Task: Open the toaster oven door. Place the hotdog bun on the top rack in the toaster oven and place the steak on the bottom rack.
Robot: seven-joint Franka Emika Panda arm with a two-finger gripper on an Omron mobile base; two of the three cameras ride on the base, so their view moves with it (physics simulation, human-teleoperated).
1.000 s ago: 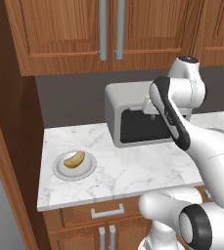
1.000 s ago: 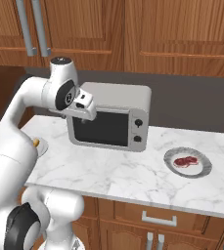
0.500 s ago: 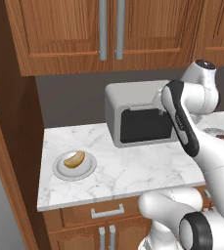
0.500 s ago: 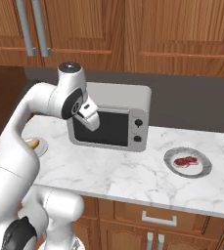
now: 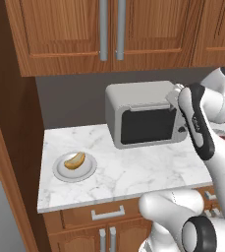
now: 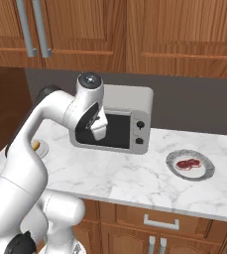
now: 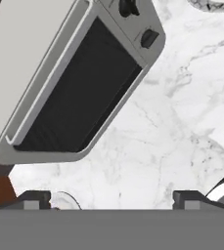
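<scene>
Left base view: the toaster oven (image 5: 144,119) sits at the back of the marble counter (image 5: 133,172), its door (image 5: 148,125) closed and upright. The white arm (image 5: 198,123) crosses in front of the oven's right edge, hiding the hand. Well off to the arm's left, the hotdog bun (image 5: 75,160) lies on a grey plate (image 5: 74,166).

Right base view: the gripper (image 6: 99,132) hangs in front of the dark glass, well out from the door, pointing down. Far to its right, the steak (image 6: 189,163) rests on its own plate (image 6: 190,165).

Hand view: both finger tips (image 7: 34,199) stand wide apart, nothing between them, released. Ahead of them lies bare marble, and beyond that the closed door with its handle bar (image 7: 50,85) along the upper edge.
</scene>
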